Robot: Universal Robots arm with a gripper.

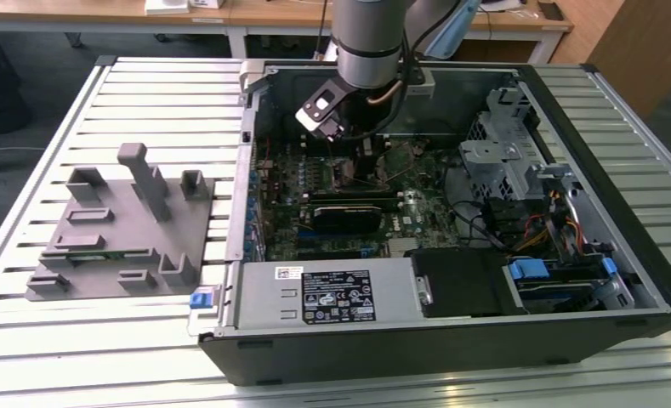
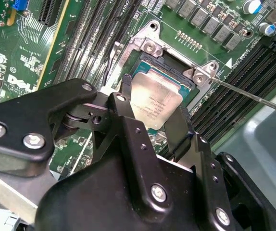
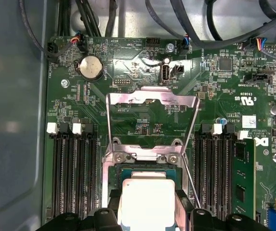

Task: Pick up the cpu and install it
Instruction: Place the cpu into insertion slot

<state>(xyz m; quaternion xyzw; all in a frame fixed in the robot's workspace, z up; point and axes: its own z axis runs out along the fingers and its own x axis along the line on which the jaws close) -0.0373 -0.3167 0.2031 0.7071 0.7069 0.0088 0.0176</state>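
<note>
Cpu point(image 2: 156, 101): one; flat square chip with a pale metal top.
Location: inside the open computer case point(image 1: 607, 280), directly over the socket point(image 2: 169, 61) on the green circuit board point(image 3: 143, 120). Whether it touches the socket cannot be told.
Holder: one end effector point(image 2: 152, 109), its two black fingers point(image 2: 180, 127) closed narrowly on opposite edges of the chip.
Handling, as judged: light, stiff, smooth-topped and likely slippery. The underside contacts are probably fragile, so it is best taken by the side edges only and kept level.
Socket clamp frame point(image 3: 150, 98): one, swung open.
Memory stick point(image 3: 241, 178): one, seated in a slot beside the socket.
Grey fixture point(image 1: 120, 229): one, on the slatted tabletop point(image 1: 40, 365), well apart from the case.
</note>
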